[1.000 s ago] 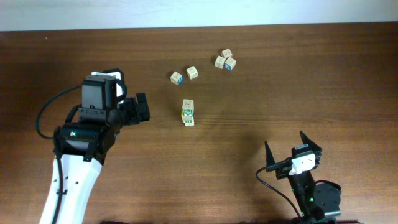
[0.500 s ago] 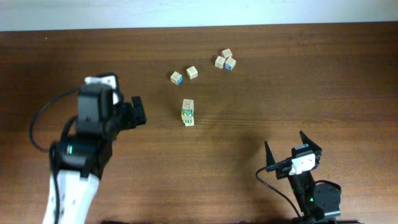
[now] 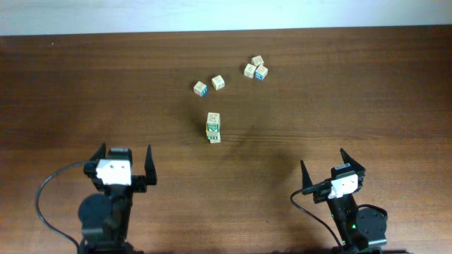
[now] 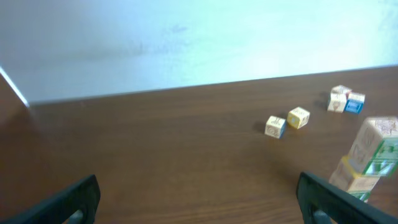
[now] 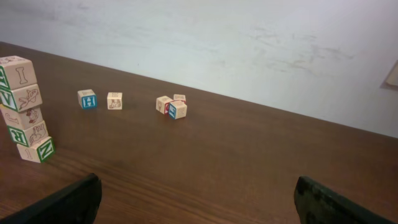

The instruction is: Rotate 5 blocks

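The 5 blocks stand in 1 crooked column on the table, each turned a little against the one below, with green markings on most faces. The left claw is well short of the column and off to its left. The right claw is well short of it and off to its right. Both are spread wide and empty. No block is being handled, so the task seems to be either between turns or finished, and these views do not settle which. If another turn is due, 1 claw would have to reach forward to the column and close squarely on a single block. It would need to twist gently so the leaning column does not topple, perhaps with the other claw steadying the blocks beneath. Past the column lie a pair of loose cubes and, further right, 3 more cubes bunched together, some with blue faces. From overhead the column looks like a short smear, so the count and the lean cannot be read there. The right wrist view shows all 5 levels and their twist. The left wrist view catches the blurred column down to the table at its right edge.
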